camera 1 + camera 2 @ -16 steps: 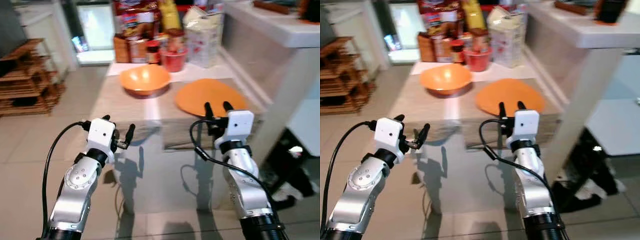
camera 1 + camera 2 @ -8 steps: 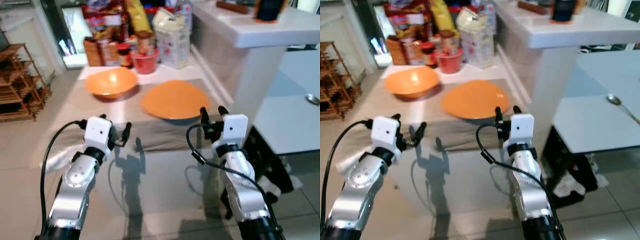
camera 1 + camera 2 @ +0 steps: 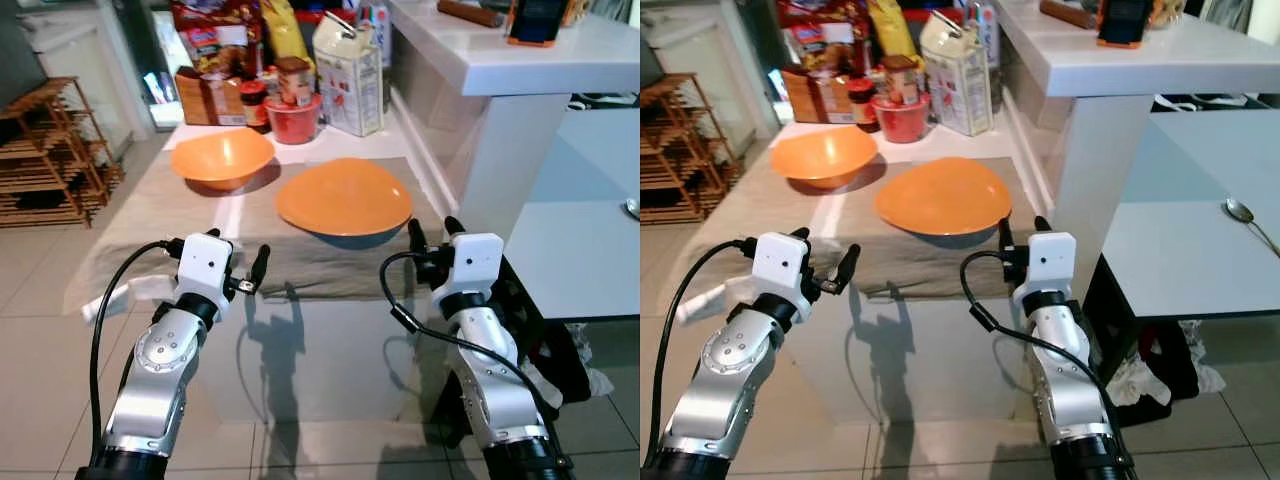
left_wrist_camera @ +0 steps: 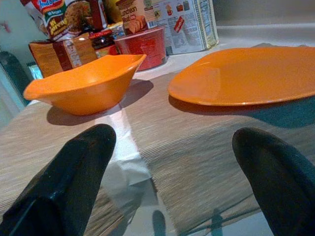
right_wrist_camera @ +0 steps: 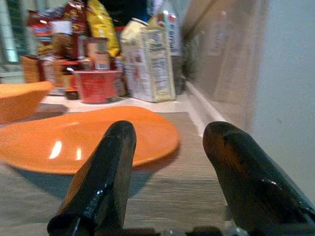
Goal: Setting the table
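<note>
- Approach: over the last second the table has been sliding to the left in my head views, so it is my camera turning, not the dishes moving; I am judging that I am now squaring up to the table for a first pick
- Right gripper [image 3: 432, 233]: hovering at the near edge of the grey table runner [image 3: 170, 205], fingers spread, grasping nothing
- Left gripper [image 3: 236, 262]: hovering beside the runner's near left part, fingers wide apart, likewise holding nothing
- Orange plate [image 3: 343, 198]: lying on the runner just ahead of my right gripper, apart from it
- Orange bowl [image 3: 221, 158]: sitting further back to the left, near the red cup [image 3: 293, 118]
- Groceries: the milk carton [image 3: 349, 72] and packets are standing at the far end
- Right eye view: showing a spoon [image 3: 1245, 213] on the white side table [image 3: 1180, 250], which the wrist views are not taking in
- Right wrist view: blurred, so the plate's rim clearance is probably small, though I cannot be sure
</note>
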### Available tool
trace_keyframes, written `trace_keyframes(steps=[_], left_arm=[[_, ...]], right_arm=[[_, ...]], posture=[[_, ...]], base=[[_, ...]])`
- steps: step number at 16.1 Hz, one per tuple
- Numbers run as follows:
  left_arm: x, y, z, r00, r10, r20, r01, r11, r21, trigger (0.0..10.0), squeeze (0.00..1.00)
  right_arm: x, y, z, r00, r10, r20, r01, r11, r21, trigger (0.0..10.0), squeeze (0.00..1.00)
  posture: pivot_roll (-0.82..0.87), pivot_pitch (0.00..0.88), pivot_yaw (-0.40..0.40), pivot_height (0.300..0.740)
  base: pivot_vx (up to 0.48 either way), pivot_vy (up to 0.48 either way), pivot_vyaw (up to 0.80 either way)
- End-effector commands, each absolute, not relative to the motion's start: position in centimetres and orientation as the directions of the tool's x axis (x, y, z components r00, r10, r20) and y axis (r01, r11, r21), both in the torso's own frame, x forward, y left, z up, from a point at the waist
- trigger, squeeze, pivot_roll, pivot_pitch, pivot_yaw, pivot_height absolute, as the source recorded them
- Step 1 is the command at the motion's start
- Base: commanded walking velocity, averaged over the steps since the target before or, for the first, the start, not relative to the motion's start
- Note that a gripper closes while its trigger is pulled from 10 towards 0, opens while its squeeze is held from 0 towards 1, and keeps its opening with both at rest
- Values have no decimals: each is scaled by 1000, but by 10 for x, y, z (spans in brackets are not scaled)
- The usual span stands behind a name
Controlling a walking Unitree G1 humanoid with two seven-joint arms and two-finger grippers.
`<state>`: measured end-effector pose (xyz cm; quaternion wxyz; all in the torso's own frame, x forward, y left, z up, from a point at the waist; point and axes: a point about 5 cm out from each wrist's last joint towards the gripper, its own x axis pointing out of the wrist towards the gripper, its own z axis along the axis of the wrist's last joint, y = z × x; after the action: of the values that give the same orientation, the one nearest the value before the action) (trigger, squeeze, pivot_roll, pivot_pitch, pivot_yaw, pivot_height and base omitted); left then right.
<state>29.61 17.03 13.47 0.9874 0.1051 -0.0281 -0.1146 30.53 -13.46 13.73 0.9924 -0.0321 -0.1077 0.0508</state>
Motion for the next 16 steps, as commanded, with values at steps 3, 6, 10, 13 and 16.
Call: trace_keyframes(steps=[3, 6, 10, 13, 16], left_arm=[[305, 174, 141, 971, -236, 28, 222, 942, 251, 10000, 0], [300, 172, 138, 968, -251, 15, 241, 942, 235, 10000, 0], [289, 175, 140, 966, -259, 12, 249, 939, 239, 10000, 0], [287, 183, 145, 972, -234, 18, 222, 943, 246, 10000, 0], [287, 182, 148, 972, -233, 19, 221, 943, 248, 10000, 0]], right_arm=[[307, -131, 146, 965, 121, 234, -107, 992, -71, 10000, 0], [333, -120, 158, 966, 128, 225, -122, 992, -42, 10000, 0], [366, -113, 176, 982, 73, 175, -104, 978, 179, 10000, 0], [369, -98, 177, 976, 126, 180, -155, 975, 161, 10000, 0], [373, -102, 178, 978, 101, 184, -136, 972, 189, 10000, 0]], posture=[[-80, 0, 66, 740], [-62, 0, 77, 740], [5, 0, 62, 740], [32, 0, 56, 740], [27, 0, 62, 740]], base=[[0, 0, 0], [0, 0, 0], [0, 0, 0], [0, 0, 0], [0, 0, 0]])
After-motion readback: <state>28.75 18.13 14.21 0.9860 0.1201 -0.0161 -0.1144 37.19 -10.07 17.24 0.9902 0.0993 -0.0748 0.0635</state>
